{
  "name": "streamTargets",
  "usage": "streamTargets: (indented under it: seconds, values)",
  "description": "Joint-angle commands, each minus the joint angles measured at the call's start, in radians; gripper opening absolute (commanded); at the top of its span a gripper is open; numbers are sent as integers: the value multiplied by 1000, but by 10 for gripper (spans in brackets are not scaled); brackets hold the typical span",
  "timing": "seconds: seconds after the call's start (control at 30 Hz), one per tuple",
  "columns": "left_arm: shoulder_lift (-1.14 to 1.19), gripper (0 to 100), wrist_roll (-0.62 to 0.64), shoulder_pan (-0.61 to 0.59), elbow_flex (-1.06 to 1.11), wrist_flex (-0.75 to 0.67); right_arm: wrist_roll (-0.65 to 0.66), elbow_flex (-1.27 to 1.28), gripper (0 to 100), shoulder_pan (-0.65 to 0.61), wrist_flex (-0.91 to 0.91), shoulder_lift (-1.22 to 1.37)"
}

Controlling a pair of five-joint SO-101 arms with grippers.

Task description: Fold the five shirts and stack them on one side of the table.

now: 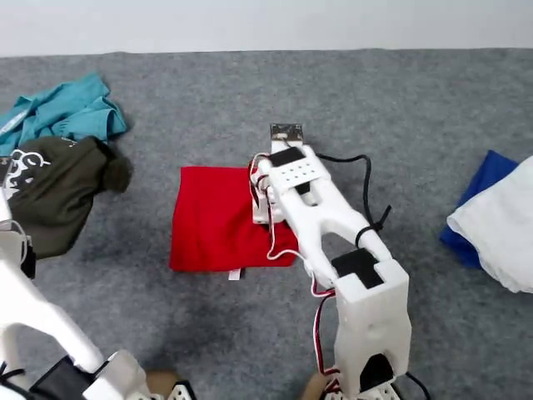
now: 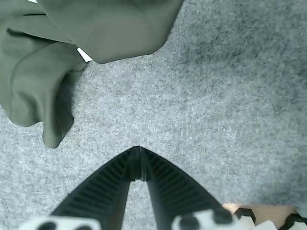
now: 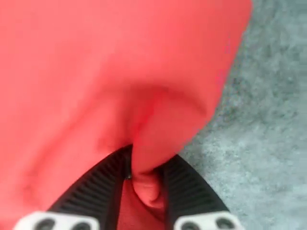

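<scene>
The left pincer (image 2: pixel 140 155) has its fingers together over the grey worktop (image 2: pixel 230 96). The olive shirt (image 2: pixel 43 62) lies just beyond its tips, with a teal shirt (image 1: pixel 62 112) past that. The right pincer (image 3: pixel 144 160) is clamped on a fold of the red shirt (image 3: pixel 96 72). Well off to its right, a blue shirt (image 1: pixel 487 179) and a white shirt (image 1: pixel 500 225) touch.

Grey felt mat (image 1: pixel 416 100) spread right across the table here, left to right and near to far, speckled and a little fuzzy in the close views. Along the far edge sits a plain pale wall (image 1: pixel 250 25) as a narrow band. Down at the near edge, small slivers of a tan surface (image 2: pixel 261 212) peek out past the felt.
</scene>
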Motion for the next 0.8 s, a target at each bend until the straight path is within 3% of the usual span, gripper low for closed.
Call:
streamTargets:
  seconds: [0.0,0.13,0.27,0.5,0.67,0.77]
  values:
    - [-29,4,6,8,-8,-15,129,-112,9,65,58,-97]
    - [-31,4,5,8,-8,-15,273,-189,9,122,64,-125]
    - [-31,4,3,8,-8,-15,520,-227,9,162,28,-91]
    - [-37,4,0,3,-10,-9,902,-229,9,217,-159,18]
    - [-37,4,0,3,-10,-6,1096,-229,9,219,-269,61]
    - [-37,4,0,3,-10,-6,1143,-229,17,216,-311,67]
